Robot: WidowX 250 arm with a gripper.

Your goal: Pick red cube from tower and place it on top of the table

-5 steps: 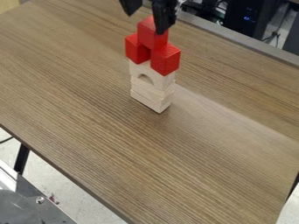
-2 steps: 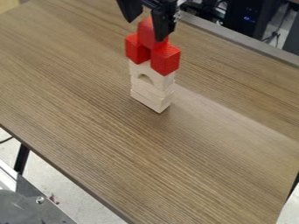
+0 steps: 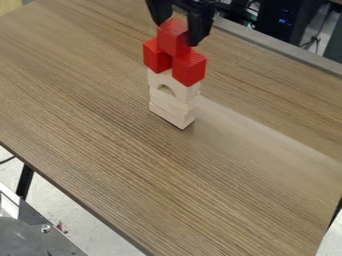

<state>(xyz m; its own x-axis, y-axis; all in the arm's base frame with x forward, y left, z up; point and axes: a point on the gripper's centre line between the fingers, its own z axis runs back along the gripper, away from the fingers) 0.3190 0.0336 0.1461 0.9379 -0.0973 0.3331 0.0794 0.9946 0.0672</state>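
Note:
My black gripper (image 3: 178, 34) hangs at the top of the view over the tower, open, with one finger on either side of the top red cube (image 3: 172, 38). Whether either finger touches that cube, I cannot tell. Below it two more red cubes, a left one (image 3: 156, 56) and a right one (image 3: 189, 68), sit side by side with a small gap. They rest on pale wooden blocks, the upper one an arch block (image 3: 163, 84), stacked upright on the brown wooden table (image 3: 120, 165).
A grey rail (image 3: 267, 43) runs along the table's far right edge, with dark computer equipment (image 3: 277, 20) behind it. At the lower left, beyond the table's edge, is a grey metal surface (image 3: 40, 240).
The gripper first came slightly lower, then shifted right, so that its fingers now stand on both sides of the top red cube. The tower has not moved.

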